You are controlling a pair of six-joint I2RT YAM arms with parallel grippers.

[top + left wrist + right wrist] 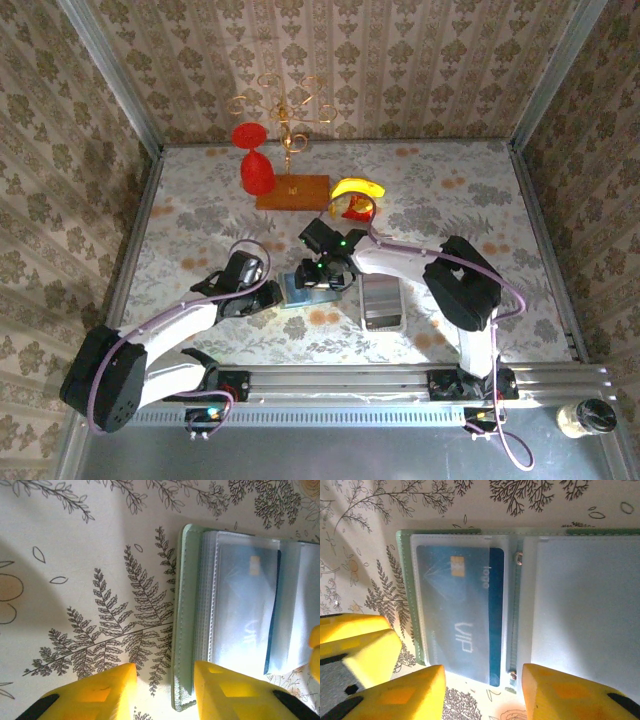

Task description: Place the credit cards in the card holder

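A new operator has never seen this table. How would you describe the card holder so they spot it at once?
On the floral table, look near the front edge, where the left gripper and the right gripper meet. The card holder lies open there, just left of the white tray. Unlike the tray, it is a sage-green wallet with clear sleeves, one holding a blue card.

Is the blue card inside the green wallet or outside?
Inside, almost fully. The blue card lies under a clear pocket of the open wallet; one darker edge strip is uncovered.
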